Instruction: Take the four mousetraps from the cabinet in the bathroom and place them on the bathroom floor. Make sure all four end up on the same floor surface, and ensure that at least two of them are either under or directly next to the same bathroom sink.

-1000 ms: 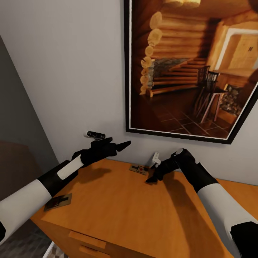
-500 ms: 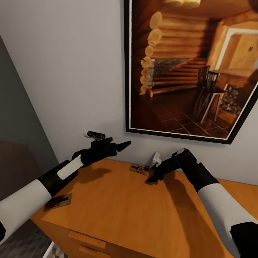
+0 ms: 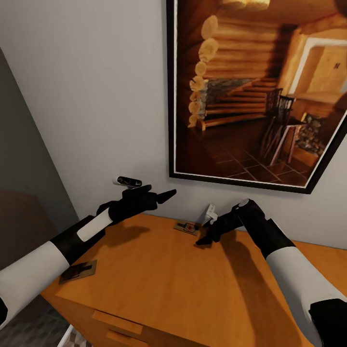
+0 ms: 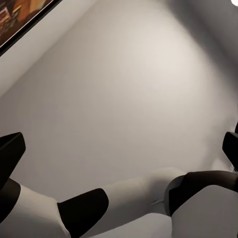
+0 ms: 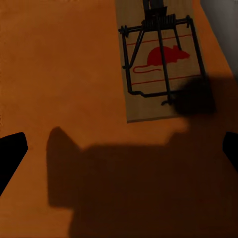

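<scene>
The orange-brown cabinet lies below me. One mousetrap, a tan board with dark wire and a red mouse mark, lies on its top near the back wall. It shows again in the right wrist view as the mousetrap. A second mousetrap lies near the top's front left corner. My right gripper hangs open just above the top, beside the back mousetrap and apart from it, its dark fingertips wide apart. My left gripper is open and empty in the air, pointing at the wall.
A large framed picture of a log cabin hangs on the grey wall behind the cabinet. A wooden bar handle shows on the cabinet front. A strip of patterned floor tiles shows at the cabinet's left.
</scene>
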